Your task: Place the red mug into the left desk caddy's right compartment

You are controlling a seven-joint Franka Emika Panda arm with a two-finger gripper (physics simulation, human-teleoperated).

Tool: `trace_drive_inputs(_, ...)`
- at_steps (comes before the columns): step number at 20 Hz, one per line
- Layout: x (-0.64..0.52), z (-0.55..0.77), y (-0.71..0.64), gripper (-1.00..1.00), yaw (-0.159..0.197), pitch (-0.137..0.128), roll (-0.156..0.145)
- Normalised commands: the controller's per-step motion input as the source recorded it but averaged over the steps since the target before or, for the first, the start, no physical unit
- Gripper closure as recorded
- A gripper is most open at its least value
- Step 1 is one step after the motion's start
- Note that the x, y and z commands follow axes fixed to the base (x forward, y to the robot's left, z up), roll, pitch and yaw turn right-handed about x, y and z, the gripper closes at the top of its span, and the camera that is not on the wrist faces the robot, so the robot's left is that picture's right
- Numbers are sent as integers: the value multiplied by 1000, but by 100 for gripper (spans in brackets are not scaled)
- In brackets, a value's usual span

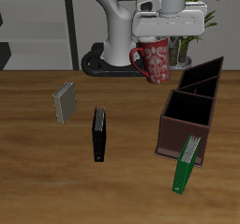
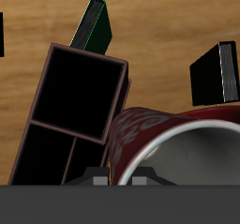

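Arm comes down from top center of the exterior view, white links, wrist roughly level, gripper closed on the red mug at its rim. Mug hangs in the air, clear of the surface, handle toward frame left, up and back from the left desk caddy. Wrist view: mug's white inside and red speckled wall fill the foreground, caddy's dark compartments just beyond it.

Surface is wood-grain, brown. Behind it: shelving at upper left, green plant at upper right. Caddy is a dark red-brown box w/ thin tall walls and dividers. Green book stands upright in front of its front end. Black book and grey book lie at mid-left, apart.
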Motion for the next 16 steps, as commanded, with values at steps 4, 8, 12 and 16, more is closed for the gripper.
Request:
trace_drive_inputs(4,121,73,303,100,-15,5,-3)
trace_drive_inputs(8,168,86,277,100,-42,2,-24)
trace_drive_inputs(12,150,-60,336,100,-52,33,-27)
trace_drive_inputs(16,36,-54,327,100,9,0,8)
